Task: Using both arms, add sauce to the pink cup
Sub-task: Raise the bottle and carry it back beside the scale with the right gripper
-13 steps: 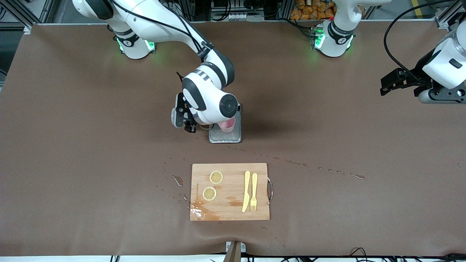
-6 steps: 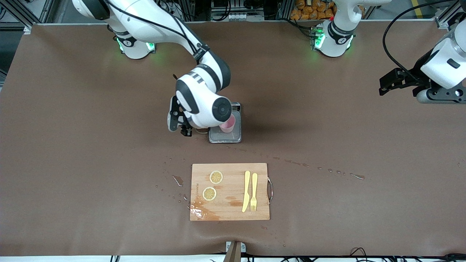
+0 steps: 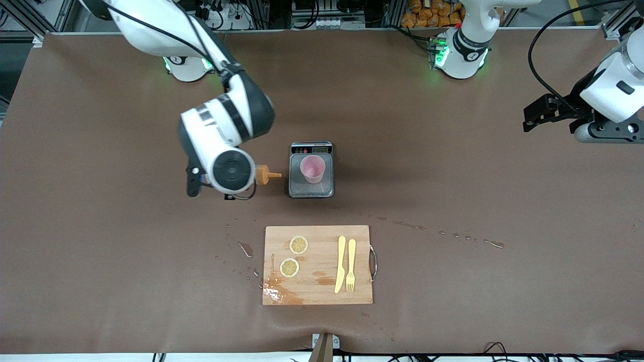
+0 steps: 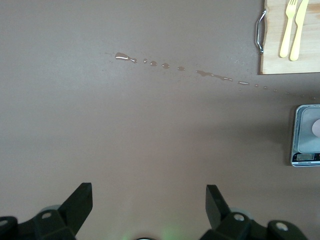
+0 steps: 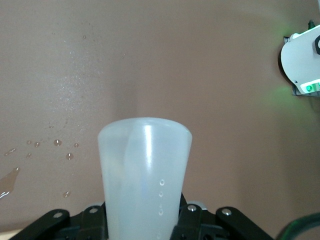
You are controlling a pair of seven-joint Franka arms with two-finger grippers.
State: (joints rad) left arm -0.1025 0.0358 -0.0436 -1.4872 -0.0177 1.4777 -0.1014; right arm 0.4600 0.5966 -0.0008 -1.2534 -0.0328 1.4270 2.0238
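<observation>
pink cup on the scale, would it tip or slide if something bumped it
The pink cup looks small, thin and nearly empty, so probably light and easy to shove. It tapers to a narrower base, so a bump near the rim would likely tip it. The scale plate looks smooth, so it may slide.

Grey scale [image 3: 311,188] near mid-table, display strip at the edge away from the front camera. Nearer that camera, a wooden cutting board [image 3: 317,286] with a metal handle [image 3: 373,261] on the edge toward the left arm's end, carrying two lemon slices [image 3: 299,245] toward the right arm's end and a yellow knife [image 3: 340,264] just beside a yellow fork [image 3: 350,264]; wet patch on the board's near corner. Spilled droplets [image 3: 453,235] scattered over the brown table [image 3: 503,166] between scale and board.
</observation>
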